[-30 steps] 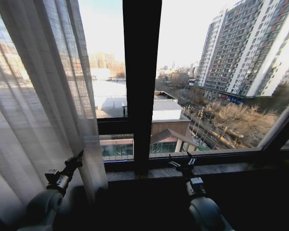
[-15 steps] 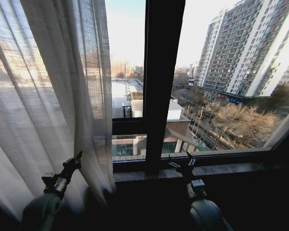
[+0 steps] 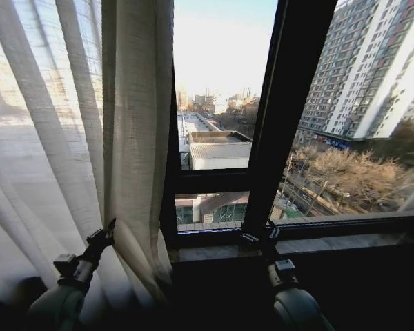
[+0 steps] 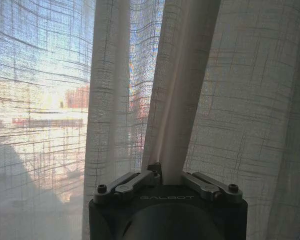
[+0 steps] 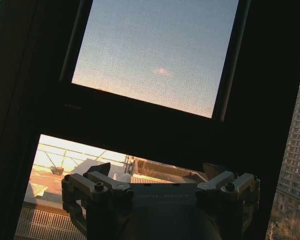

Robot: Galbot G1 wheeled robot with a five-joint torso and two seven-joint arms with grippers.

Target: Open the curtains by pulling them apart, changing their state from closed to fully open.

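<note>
The left tool [image 3: 105,233] sits low against the curtains [image 3: 69,138], its fingers closed on one long pleat; from the left wrist, that fold [image 4: 182,75] rises straight out of the pinched fingers [image 4: 155,172], with sheer fabric spread to either side of the tool [image 4: 167,175]. The word "GALBOT" [image 4: 166,197] is stamped on the tool's body just below the fingers.

The curtains hang gathered ahead of and to the left of the left tool, their free edge [image 3: 167,138] falling just to its right, beside a dark window bar [image 3: 290,103]. Beyond that edge the glass is bare across to the right tool [image 3: 259,234], showing rooftops and a tall apartment block [image 3: 372,69] outside.

The right tool is held low in front of the sill [image 3: 331,243], clear of any fabric and well apart from the left tool. From the right wrist its fingers [image 5: 97,172] stand spread apart, holding nothing, with the frame [image 5: 140,120] crossing just ahead of them.
</note>
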